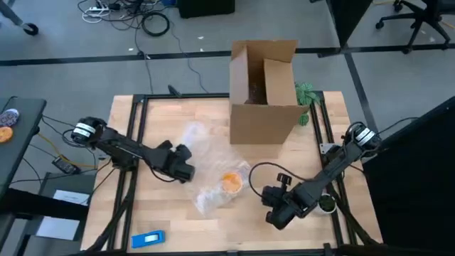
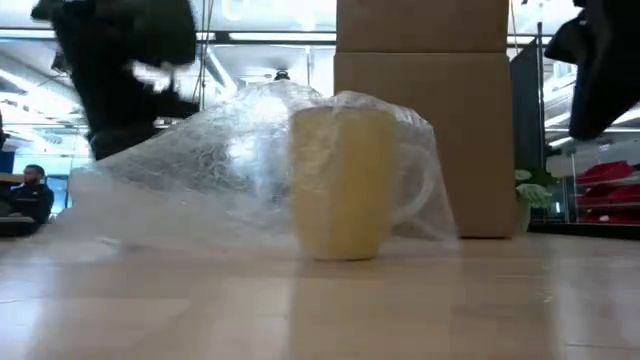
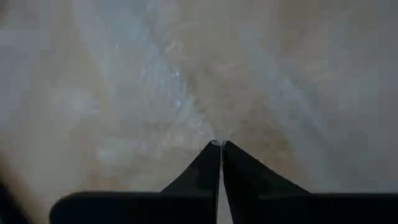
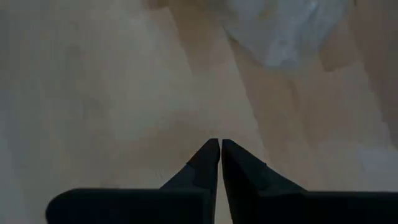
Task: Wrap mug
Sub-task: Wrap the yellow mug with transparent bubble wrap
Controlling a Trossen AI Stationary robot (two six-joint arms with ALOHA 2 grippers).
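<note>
Mug (image 1: 231,182) stands half-draped in bubble wrap (image 1: 202,153); my left pincer (image 3: 220,144) pinches the sheet, right pincer (image 4: 220,142) closed empty; wrapping remains unfinished.

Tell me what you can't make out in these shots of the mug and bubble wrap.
- Mug: low view, the bubble wrap over it blurs its surface and handle.
- Left end effector: left wrist view, fingers are shut at the wrap's edge, but whether they pinch it is unclear.
- Cardboard box: high view, the inside is in shadow, contents unreadable.
- Blue object: high view, too small to identify.
</note>
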